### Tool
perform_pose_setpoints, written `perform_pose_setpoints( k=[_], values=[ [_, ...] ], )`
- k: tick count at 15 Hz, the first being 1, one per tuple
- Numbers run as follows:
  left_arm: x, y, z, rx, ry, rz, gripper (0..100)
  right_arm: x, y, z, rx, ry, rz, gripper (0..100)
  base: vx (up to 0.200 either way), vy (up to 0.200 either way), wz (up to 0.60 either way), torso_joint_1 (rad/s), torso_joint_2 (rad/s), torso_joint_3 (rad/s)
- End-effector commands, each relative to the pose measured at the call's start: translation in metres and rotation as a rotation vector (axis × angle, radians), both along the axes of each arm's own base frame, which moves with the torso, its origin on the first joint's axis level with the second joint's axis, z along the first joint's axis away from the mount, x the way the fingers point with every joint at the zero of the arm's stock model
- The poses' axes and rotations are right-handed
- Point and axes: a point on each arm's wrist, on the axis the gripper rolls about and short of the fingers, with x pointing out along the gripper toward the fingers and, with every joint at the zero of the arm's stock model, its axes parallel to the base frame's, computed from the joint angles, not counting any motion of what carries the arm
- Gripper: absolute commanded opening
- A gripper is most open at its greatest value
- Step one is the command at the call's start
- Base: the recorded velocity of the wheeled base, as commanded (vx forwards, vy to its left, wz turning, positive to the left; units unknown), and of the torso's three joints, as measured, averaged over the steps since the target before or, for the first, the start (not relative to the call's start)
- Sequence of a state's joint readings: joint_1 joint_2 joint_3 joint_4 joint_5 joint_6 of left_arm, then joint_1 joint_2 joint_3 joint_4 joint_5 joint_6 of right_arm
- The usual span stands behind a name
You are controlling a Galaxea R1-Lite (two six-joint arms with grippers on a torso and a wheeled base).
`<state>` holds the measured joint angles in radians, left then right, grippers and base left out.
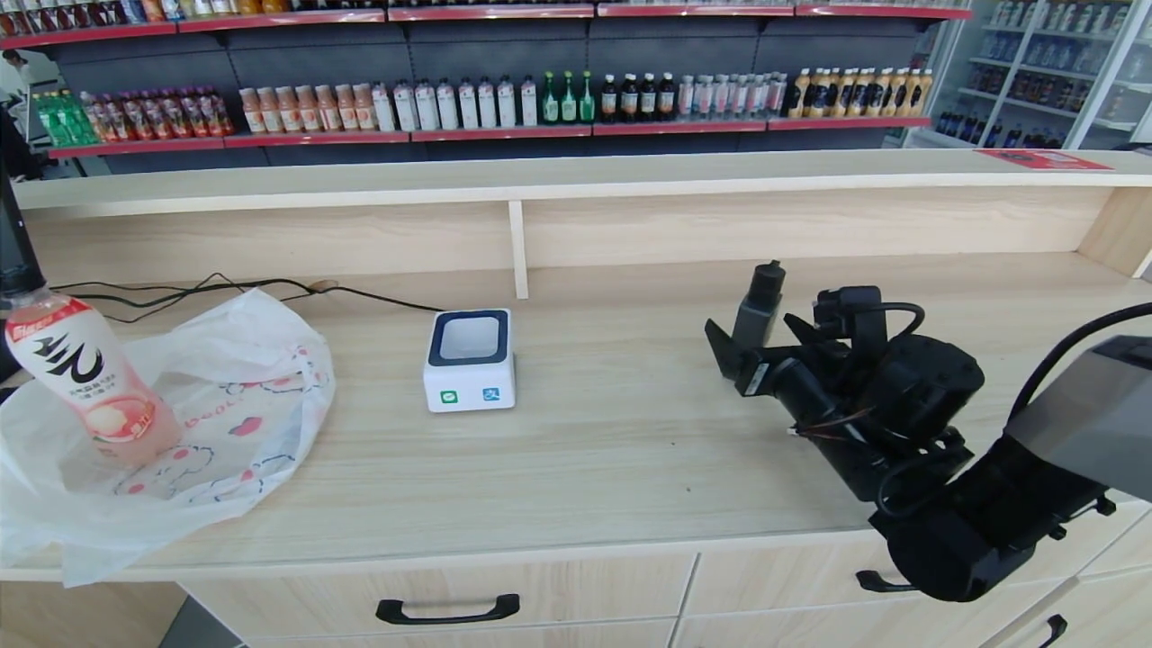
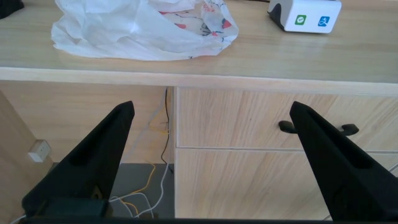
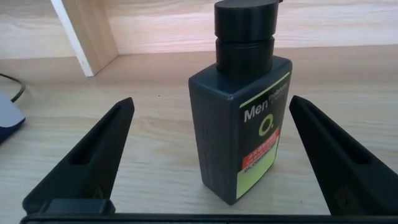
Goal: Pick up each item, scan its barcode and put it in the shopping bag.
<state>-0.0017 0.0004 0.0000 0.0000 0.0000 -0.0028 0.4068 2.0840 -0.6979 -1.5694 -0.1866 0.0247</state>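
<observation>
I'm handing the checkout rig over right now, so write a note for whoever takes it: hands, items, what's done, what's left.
The left hand is open and empty, low in front of the drawers.
The right hand is open, fingers either side of the dark grey bottle, not touching it.
The dark grey bottle stands upright on the counter, right of the scanner.
The pink drink bottle leans with its base in the shopping bag.
Done: pink drink bottle bagged. Left: grasp the dark grey bottle, scan it, bag it.
</observation>
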Motion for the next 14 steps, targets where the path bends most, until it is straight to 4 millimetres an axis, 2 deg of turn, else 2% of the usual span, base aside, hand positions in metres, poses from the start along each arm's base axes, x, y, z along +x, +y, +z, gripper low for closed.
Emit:
perform_pose_setpoints(
  k=[1, 8, 14],
  values=[
    [0.000, 0.000, 0.000, 0.000, 0.000, 0.000, 100, 0.006, -0.002, -0.005, -0.002, 0.006, -0.013, 100, 0.000, 0.000, 0.00, 0.000, 0.00, 0.000],
    [0.000, 0.000, 0.000, 0.000, 0.000, 0.000, 100, 0.024, -0.029, -0.018, 0.000, 0.034, -0.105, 100, 0.000, 0.000, 0.00, 0.000, 0.00, 0.000],
    [0.000, 0.000, 0.000, 0.000, 0.000, 0.000, 100, 0.023, -0.029, -0.015, 0.005, 0.026, -0.100, 100, 0.000, 0.000, 0.00, 0.000, 0.00, 0.000]
  ],
)
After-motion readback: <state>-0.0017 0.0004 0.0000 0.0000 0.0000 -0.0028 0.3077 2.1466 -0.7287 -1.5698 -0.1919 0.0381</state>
